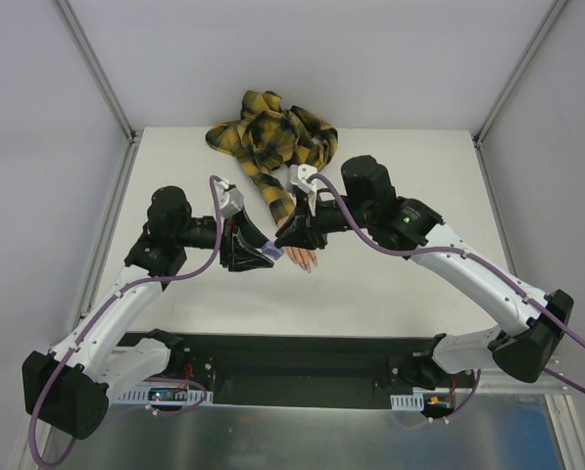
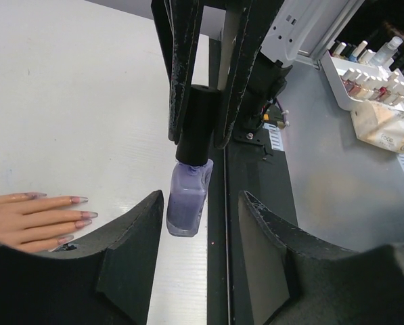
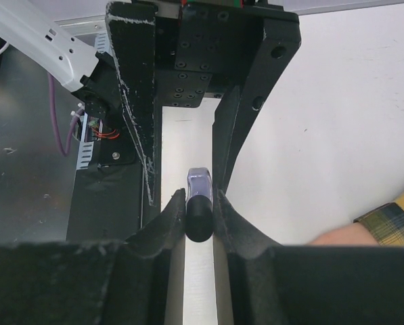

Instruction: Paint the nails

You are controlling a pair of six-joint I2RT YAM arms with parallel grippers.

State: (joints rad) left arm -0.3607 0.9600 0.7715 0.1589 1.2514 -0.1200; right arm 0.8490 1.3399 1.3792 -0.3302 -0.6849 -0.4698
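White table (image 1: 400, 176) between pale walls. My right gripper (image 3: 199, 203) is clamped on the black cap (image 3: 199, 220) of a lilac nail polish bottle (image 2: 188, 200). My left gripper (image 2: 202, 196) brackets the glass body with its jaws apart. The nails (image 2: 80, 215) of the mannequin hand (image 2: 19, 220) lie flat on the table just right of the bottle. The print on a beige pouch (image 2: 384, 128) is too small to read.

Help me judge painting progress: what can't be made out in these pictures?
- Brush: hidden inside the black cap and purple bottle, every view.
- Nails: top view, too small; left wrist view, the hand's lower part sits behind the left gripper's finger.
- Mannequin hand: right wrist view, fingers hidden behind the right gripper; only wrist and plaid sleeve show.
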